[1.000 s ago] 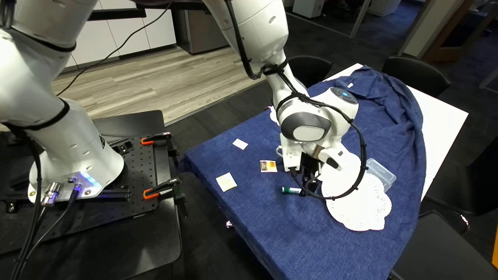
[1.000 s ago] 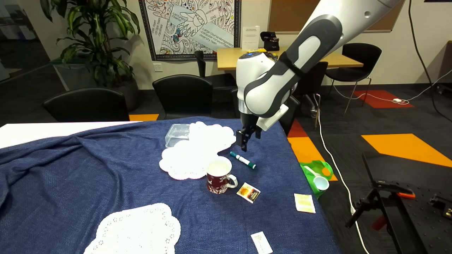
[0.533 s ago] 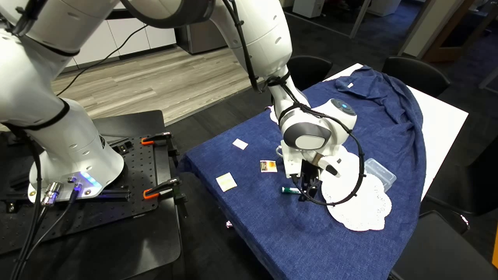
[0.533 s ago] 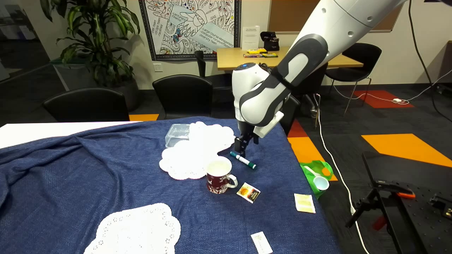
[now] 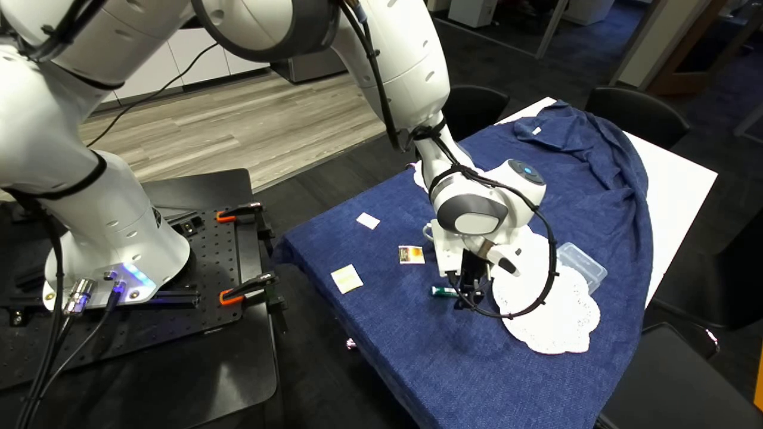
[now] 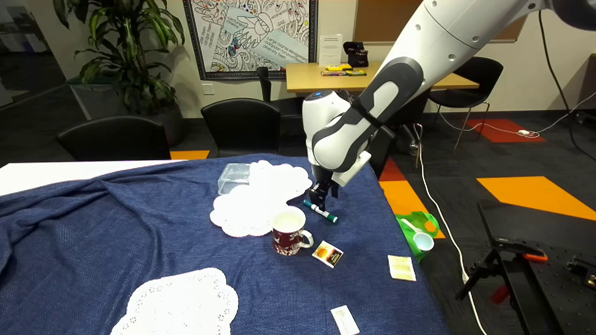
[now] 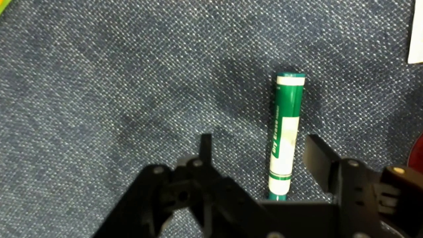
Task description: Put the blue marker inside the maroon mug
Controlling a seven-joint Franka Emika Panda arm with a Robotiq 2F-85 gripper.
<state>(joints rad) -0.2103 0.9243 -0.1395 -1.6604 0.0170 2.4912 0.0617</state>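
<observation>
The marker [image 7: 287,132], green and white with a teal cap, lies on the blue cloth; it also shows in both exterior views [image 5: 443,291] [image 6: 330,217]. The maroon mug [image 6: 285,241], patterned with a white handle, stands upright near the marker. Only its handle [image 5: 427,232] shows in an exterior view, behind the arm, and its red edge [image 7: 417,155] shows in the wrist view. My gripper [image 7: 257,137] is open above the marker [image 6: 326,199]. The marker lies between the fingers in the wrist view, nearer the right finger, with cloth visible on both sides. The cap end is partly hidden.
White doilies [image 6: 244,211] and a clear plastic box [image 6: 234,177] lie beside the mug and marker. A tea packet [image 6: 328,253], a yellow packet [image 6: 401,268] and a white sachet [image 6: 345,320] lie on the cloth. Another doily [image 6: 181,302] lies farther off.
My gripper has moved down toward the marker. It has begun to close. The marker and mug have not moved.
</observation>
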